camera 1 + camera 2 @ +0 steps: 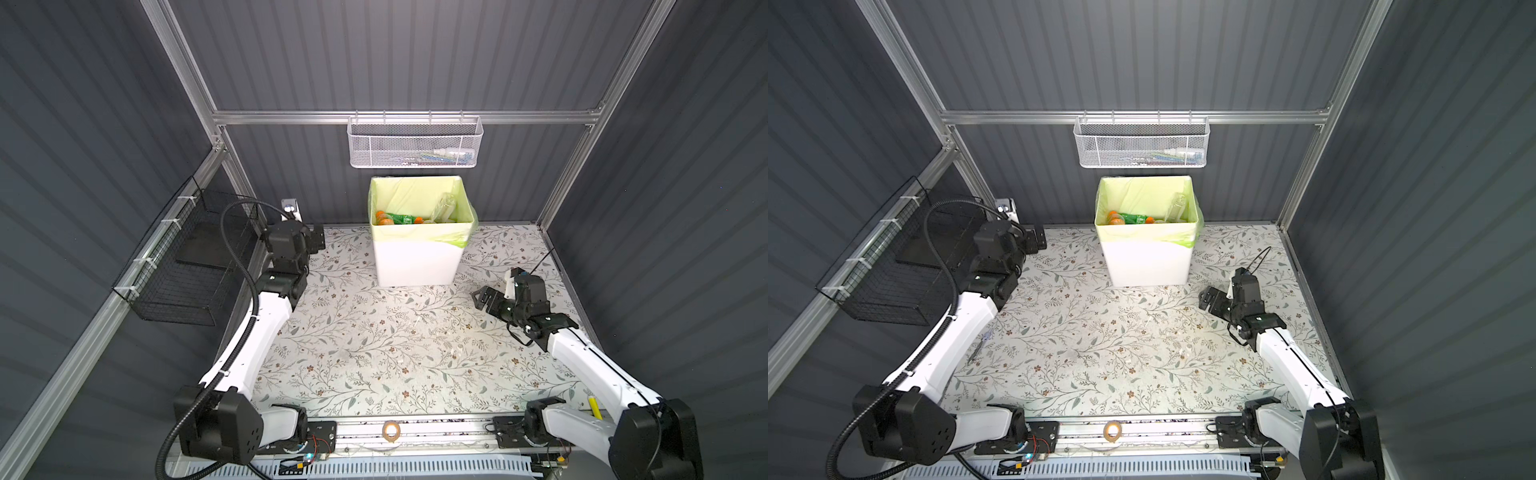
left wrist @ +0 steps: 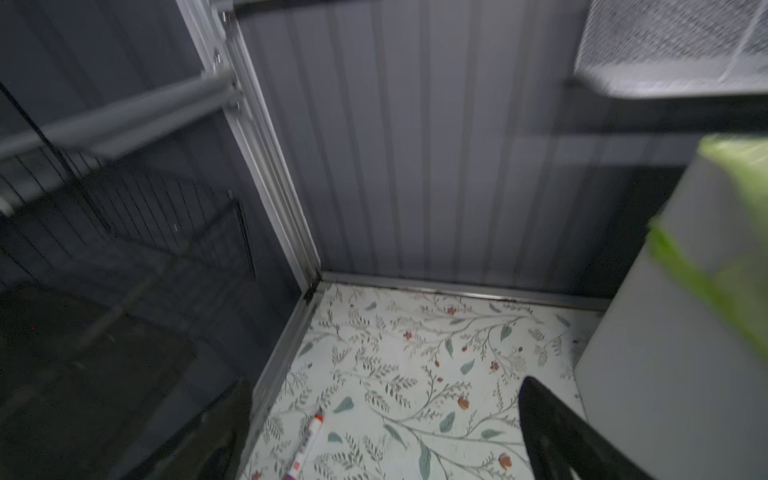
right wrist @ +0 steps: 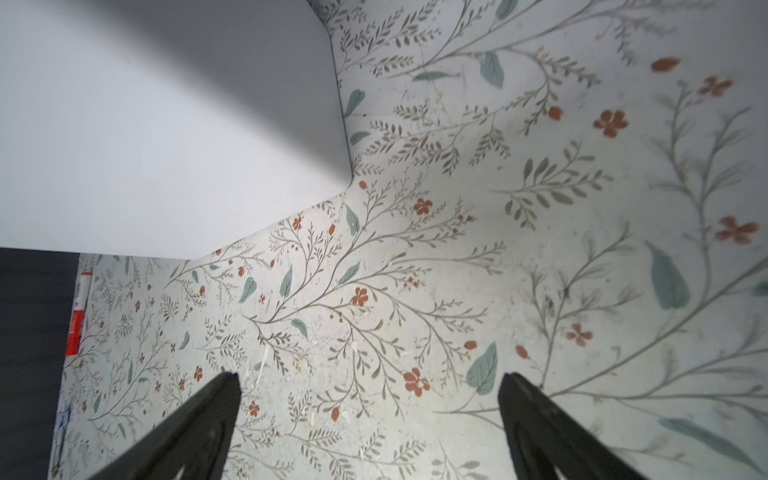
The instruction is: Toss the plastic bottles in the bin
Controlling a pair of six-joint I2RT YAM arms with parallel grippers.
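Observation:
The bin, white with a pale green bag, stands at the back middle of the floral table. Inside it lie plastic bottles: a green one with orange caps beside it, and a clear one leaning on the right wall. My left gripper hangs open and empty near the back left corner, left of the bin. My right gripper is open and empty over bare table, just right of the bin.
A red-and-white marker pen lies by the left table edge. A white mesh basket hangs on the back rail above the bin. A black wire basket is fixed to the left wall. A tape roll sits on the front rail.

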